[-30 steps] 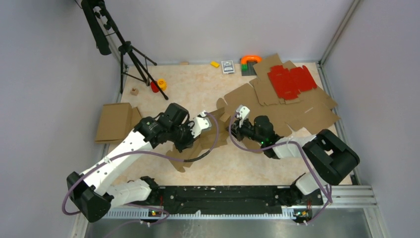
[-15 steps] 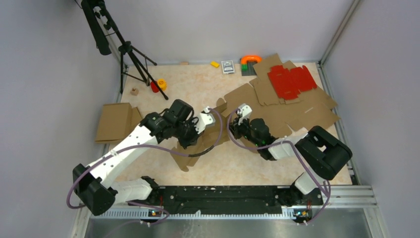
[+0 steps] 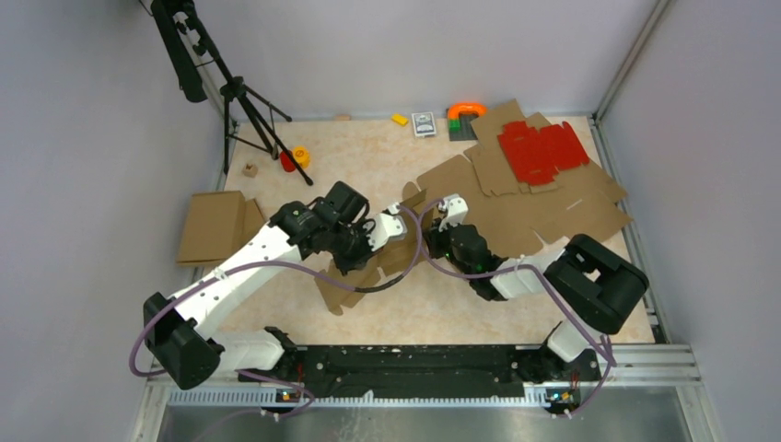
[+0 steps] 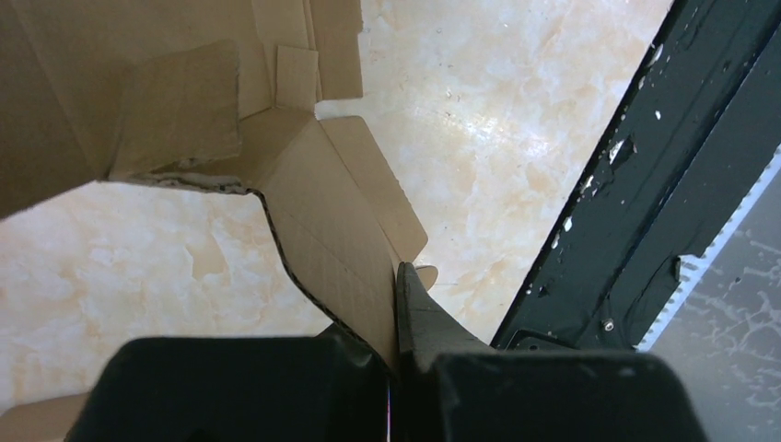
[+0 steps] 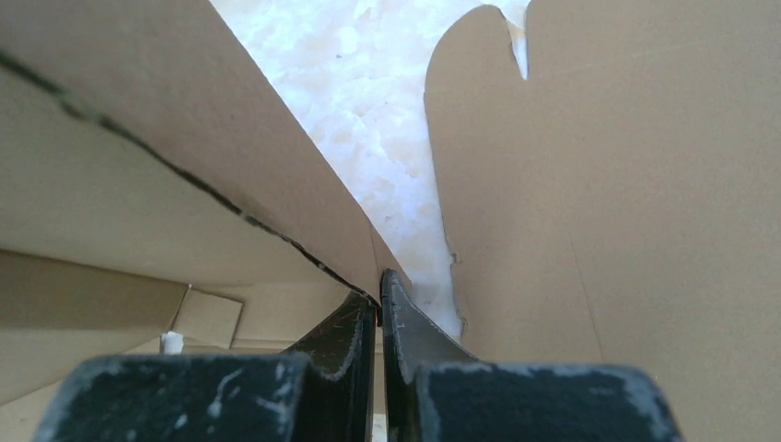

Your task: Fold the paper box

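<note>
While pinching large brown die-cut cardboard box (image 4: 322, 221) edges in left gripper (image 4: 398, 276) and right gripper (image 5: 379, 281): mid-fold; next, probably swing panels upright

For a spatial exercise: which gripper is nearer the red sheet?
Right. The right gripper is near-left of the red sheet; the left gripper lies farther left, both gripping the paper box.

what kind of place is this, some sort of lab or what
Probably a robotics lab test cell: two white and black robot arms bolted to a black rail at a beige marbled table's edge, plain grey walls around it, a black tripod in the corner.
</note>
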### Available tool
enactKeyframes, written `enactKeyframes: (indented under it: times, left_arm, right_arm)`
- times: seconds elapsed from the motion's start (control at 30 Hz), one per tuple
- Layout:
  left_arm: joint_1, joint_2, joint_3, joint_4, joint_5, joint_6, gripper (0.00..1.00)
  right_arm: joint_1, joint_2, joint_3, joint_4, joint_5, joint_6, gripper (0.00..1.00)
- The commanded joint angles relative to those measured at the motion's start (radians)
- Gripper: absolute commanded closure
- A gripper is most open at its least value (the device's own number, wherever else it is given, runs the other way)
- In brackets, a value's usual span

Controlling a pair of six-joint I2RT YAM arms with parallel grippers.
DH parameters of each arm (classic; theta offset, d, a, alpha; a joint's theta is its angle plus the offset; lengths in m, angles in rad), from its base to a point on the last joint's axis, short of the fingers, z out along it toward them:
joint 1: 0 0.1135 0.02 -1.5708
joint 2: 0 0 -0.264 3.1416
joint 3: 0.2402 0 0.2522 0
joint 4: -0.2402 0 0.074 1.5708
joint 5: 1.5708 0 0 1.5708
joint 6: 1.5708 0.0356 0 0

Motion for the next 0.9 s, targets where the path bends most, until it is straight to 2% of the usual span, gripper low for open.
enactKeyframes:
  times: [0.0, 0.27, 0.4, 0.7, 0.87]
  left_arm:
    - [-0.025, 0.018, 0.016, 0.041, 0.030, 0.098, 1.00]
    - [-0.025, -0.003, -0.024, 0.159, 0.021, 0.050, 1.00]
    - [-0.025, -0.031, -0.062, 0.226, 0.035, 0.011, 1.00]
    - [-0.026, -0.067, -0.112, 0.423, 0.101, -0.206, 1.00]
    - [-0.027, -0.039, -0.106, 0.409, 0.117, -0.193, 1.00]
  right_arm:
    - [0.051, 0.033, 0.038, 0.133, -0.094, 0.088, 1.00]
    - [0.064, -0.007, 0.033, 0.081, -0.133, 0.064, 1.00]
    - [0.066, -0.044, 0.035, 0.000, -0.142, 0.045, 1.00]
    - [0.065, -0.064, 0.018, -0.052, -0.184, 0.047, 1.00]
    - [0.064, -0.084, 0.028, -0.089, -0.184, 0.046, 1.00]
